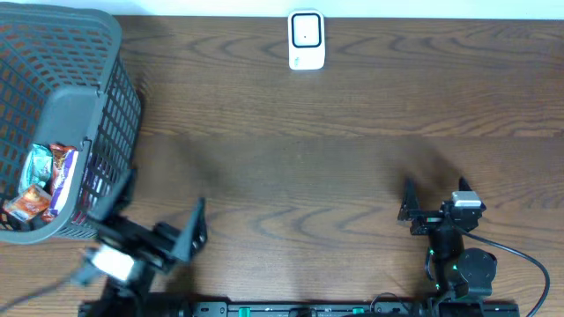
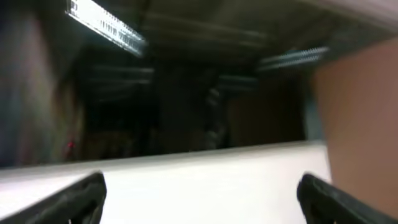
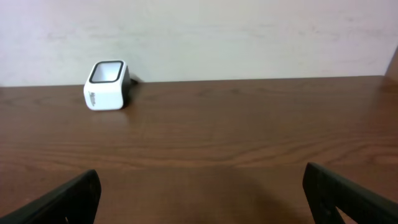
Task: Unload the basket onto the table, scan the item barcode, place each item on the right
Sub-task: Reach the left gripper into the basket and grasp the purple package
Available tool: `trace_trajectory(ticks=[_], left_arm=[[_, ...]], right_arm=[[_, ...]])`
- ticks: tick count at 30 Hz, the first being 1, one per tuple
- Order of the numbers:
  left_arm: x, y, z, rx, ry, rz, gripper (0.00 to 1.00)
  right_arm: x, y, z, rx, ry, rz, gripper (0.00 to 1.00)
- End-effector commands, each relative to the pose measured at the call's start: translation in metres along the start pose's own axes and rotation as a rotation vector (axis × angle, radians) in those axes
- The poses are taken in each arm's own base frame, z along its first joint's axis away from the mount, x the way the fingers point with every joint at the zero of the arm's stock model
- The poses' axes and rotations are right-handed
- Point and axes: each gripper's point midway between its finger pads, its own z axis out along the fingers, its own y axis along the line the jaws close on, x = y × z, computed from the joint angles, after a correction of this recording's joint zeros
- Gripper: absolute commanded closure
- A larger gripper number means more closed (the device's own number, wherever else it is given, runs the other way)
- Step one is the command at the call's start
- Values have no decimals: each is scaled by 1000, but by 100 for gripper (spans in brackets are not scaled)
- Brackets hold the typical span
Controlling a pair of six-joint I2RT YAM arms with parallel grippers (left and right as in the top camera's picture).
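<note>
Snack packets [image 1: 46,180] lie in the basket [image 1: 115,106] at near left, none picked up yet; the scanner [image 1: 307,40] waits far centre. Left gripper [image 2: 202,202] and right gripper [image 3: 205,202] both gape wide, empty.

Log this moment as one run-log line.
stage: pre-pick | left end effector: open, empty, near basket | right end effector: open, empty | snack packets: in basket | scanner: far edge

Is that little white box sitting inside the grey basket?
No, the white box stands alone on the table, well away from the basket.
</note>
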Motion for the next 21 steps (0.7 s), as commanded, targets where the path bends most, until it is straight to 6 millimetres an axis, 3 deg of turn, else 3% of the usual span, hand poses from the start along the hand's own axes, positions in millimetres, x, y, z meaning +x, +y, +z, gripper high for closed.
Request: trace_trajectory(ticks=[1, 4, 8, 11, 15, 21], left_arm=[[-8, 20, 28, -88, 178, 16, 2], [18, -5, 40, 104, 427, 21, 2], [40, 1, 50, 117, 536, -42, 2], [33, 9, 65, 100, 495, -19, 2], [14, 69, 87, -175, 555, -23, 3], [19, 159, 101, -476, 833, -180, 2]], right_arm=[[1, -3, 0, 17, 3, -11, 1], [1, -3, 0, 17, 3, -11, 1], [1, -3, 0, 17, 3, -11, 1], [1, -3, 0, 17, 3, -11, 1], [1, -3, 0, 17, 3, -11, 1], [1, -3, 0, 17, 3, -11, 1]])
